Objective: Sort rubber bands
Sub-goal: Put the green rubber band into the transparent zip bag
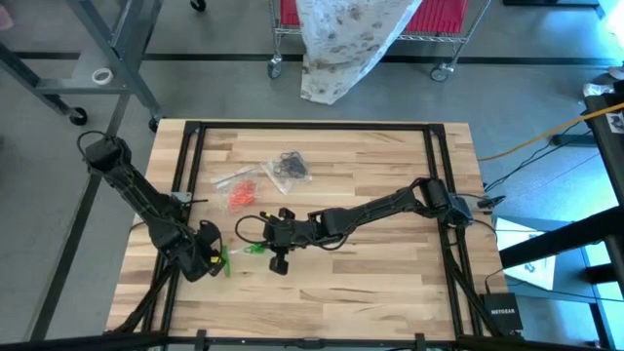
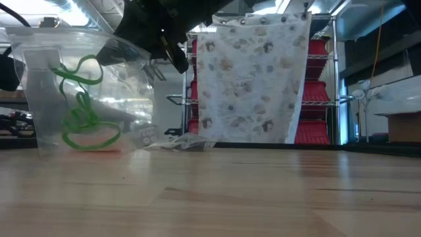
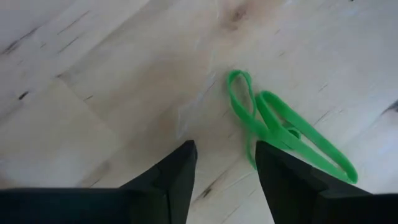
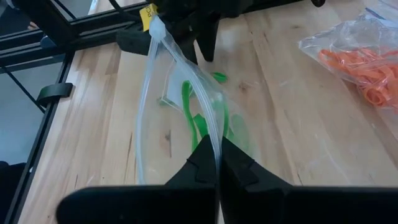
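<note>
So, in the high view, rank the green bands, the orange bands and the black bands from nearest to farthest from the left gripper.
From the left gripper:
1. Green rubber bands, just beside it, toward the right arm.
2. Orange rubber bands, in a clear bag farther up the table.
3. Black rubber bands, bagged, beyond the orange ones.

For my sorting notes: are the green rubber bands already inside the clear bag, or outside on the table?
Both: in the low view some green rubber bands sit within the clear bag, but there are still some outside on the table.
</note>
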Available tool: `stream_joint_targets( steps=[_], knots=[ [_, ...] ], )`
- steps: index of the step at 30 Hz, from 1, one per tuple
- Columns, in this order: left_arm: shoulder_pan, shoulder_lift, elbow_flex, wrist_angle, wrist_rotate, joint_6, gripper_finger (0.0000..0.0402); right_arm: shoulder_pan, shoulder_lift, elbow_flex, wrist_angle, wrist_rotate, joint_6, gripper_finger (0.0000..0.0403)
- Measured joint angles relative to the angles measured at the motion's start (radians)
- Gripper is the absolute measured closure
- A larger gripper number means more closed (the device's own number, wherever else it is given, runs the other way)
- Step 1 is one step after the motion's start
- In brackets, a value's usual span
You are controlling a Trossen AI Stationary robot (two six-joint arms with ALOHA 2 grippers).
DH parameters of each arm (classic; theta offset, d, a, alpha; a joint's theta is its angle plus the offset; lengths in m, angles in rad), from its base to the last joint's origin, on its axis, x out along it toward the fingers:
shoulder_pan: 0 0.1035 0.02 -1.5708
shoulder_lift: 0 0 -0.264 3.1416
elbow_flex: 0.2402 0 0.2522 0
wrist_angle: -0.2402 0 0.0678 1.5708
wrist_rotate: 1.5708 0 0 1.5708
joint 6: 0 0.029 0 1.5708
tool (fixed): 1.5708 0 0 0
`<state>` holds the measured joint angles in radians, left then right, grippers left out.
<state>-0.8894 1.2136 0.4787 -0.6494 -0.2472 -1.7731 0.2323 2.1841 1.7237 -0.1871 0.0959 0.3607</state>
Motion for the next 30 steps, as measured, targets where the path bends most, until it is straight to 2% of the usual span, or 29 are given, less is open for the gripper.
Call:
stream_joint_targets(
  steps=[8,18,30],
  knots=[
    [0.001,0.033,-0.009,0.075,-0.018,0.025,0.0252,0.004,0.000,0.000,0.002,0.002,-0.006,0.0403],
    [0.001,0.041,-0.012,0.071,-0.045,0.027,0.0287,0.004,0.000,0.000,0.002,0.006,-0.003,0.0403],
    [0.001,0.042,-0.014,0.071,-0.059,0.081,0.0397,0.004,0.000,0.000,-0.002,0.005,-0.002,0.0403]
  ],
)
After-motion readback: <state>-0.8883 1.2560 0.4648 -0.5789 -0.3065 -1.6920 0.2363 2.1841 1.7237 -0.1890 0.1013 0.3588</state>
